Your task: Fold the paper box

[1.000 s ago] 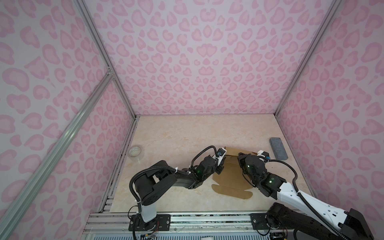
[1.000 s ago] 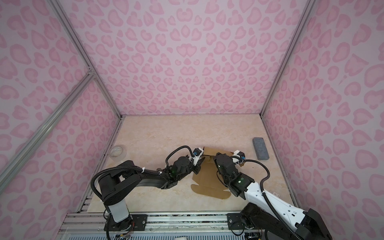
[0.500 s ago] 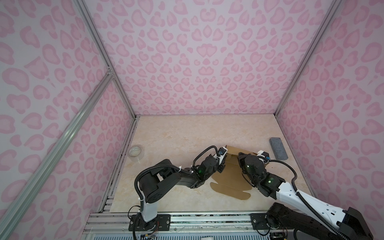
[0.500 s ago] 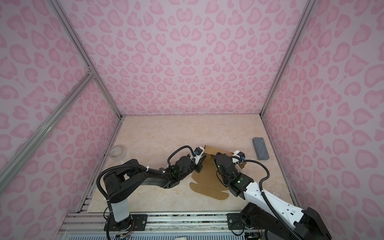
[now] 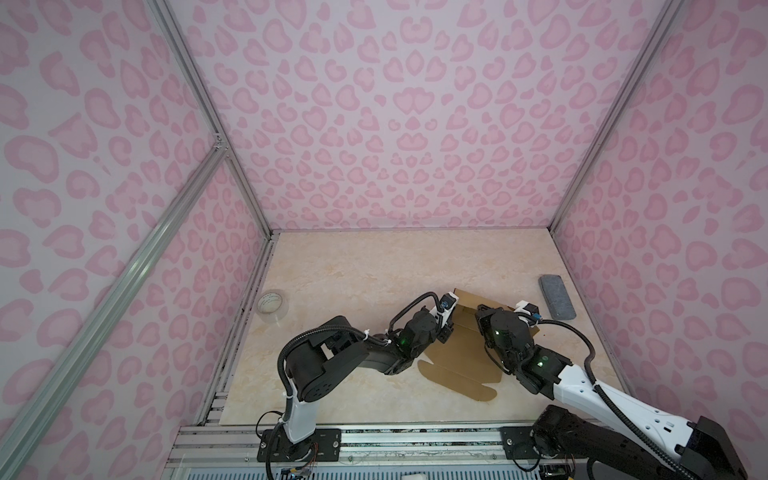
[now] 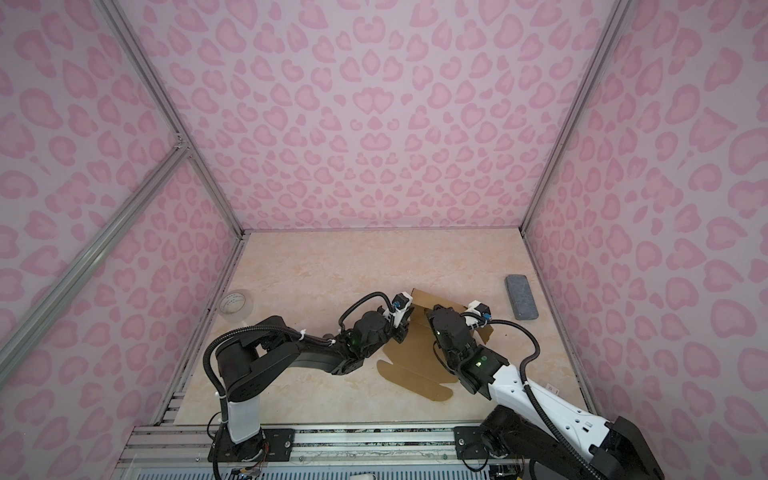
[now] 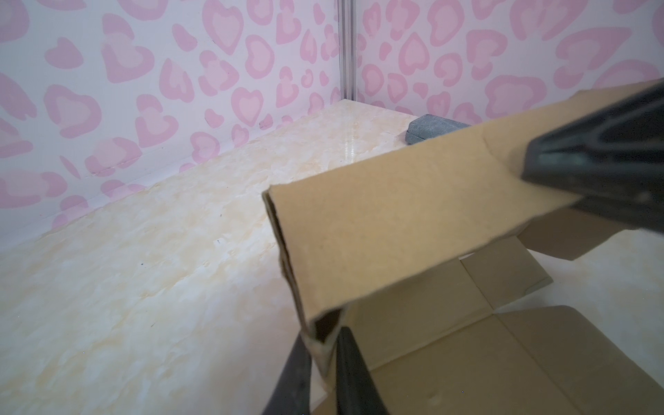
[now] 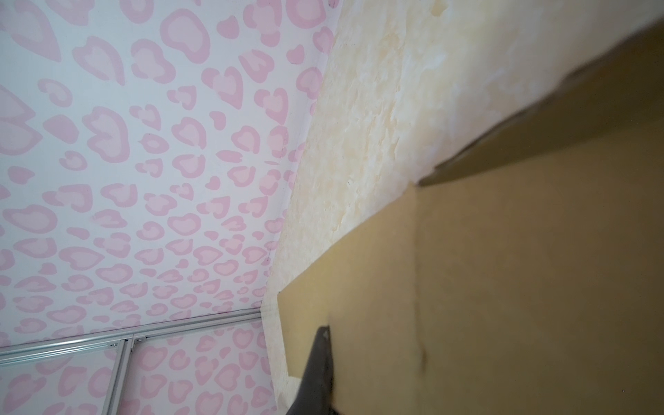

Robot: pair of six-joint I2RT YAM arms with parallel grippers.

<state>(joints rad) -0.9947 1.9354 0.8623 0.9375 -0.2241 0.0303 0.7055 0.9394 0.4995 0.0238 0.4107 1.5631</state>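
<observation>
Top views: paper box (image 5: pixel 457 365) lies part-folded on the table (image 5: pixel 374 266), directly between and under both jaw sets. Its far panel is raised, its rounded near flaps flat. Left gripper (image 5: pixel 446 328) is at the box's left edge and right gripper (image 5: pixel 482 311) at the raised panel, the two close together. Grey block (image 5: pixel 557 297) sits beyond the right jaws, apart. Tape roll (image 5: pixel 272 305) is well off, out past the left arm.

Left wrist: left gripper (image 7: pixel 323 345) is closing on the folded corner of the raised panel (image 7: pixel 395 222), card between both fingers but not yet pinched. A right finger (image 7: pixel 593 169) lies on the same panel's far end.

Right wrist: right gripper (image 8: pixel 325 337) is fully closed. One finger shows on the panel edge (image 8: pixel 503 287), the other is hidden behind the card. Reads as a pinch.
</observation>
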